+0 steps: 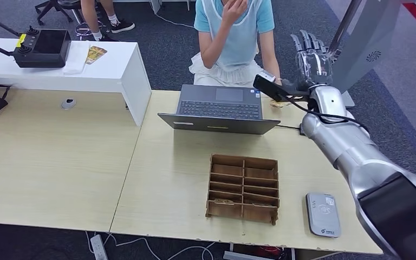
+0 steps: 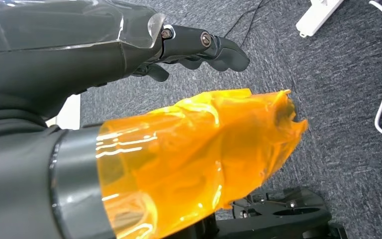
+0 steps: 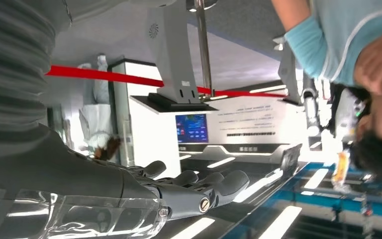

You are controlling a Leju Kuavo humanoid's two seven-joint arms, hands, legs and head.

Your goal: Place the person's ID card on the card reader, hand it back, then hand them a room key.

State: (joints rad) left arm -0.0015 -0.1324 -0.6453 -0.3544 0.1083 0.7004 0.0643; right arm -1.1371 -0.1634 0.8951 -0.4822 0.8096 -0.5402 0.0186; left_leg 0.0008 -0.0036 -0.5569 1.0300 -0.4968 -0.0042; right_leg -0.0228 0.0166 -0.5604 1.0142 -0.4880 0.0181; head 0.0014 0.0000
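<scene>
Seemingly the task is at its very start or between steps: no ID card lies on the card reader (image 1: 323, 214), and neither robot hand visibly holds a card. Whether any step is already finished, I cannot tell; as things lie, the reading and both handovers look to be left.

The card reader is a flat grey pad with rounded corners and small markings on its top. It sits at the near right of the wooden table (image 1: 162, 179), just right of the wooden organiser tray (image 1: 243, 188). That tray has rows of narrow slots; two of the nearest slots seem to hold something flat, possibly room keys, too small to be sure.

The right hand (image 1: 311, 59) is raised at the far right, beyond the table edge, its fingers (image 3: 214, 184) straight and slightly apart, with nothing between them. Close by its wrist sits a dark flat thing, too unclear to name. The left hand (image 2: 199, 47) hangs over grey carpet (image 2: 338, 99), fingers loosely curled and gripping nothing, its thumb wrapped in orange film (image 2: 199, 154).

Farther off, a person in a light blue top (image 1: 233, 32) sits behind an open laptop (image 1: 219, 111), one hand lifted to the face.
</scene>
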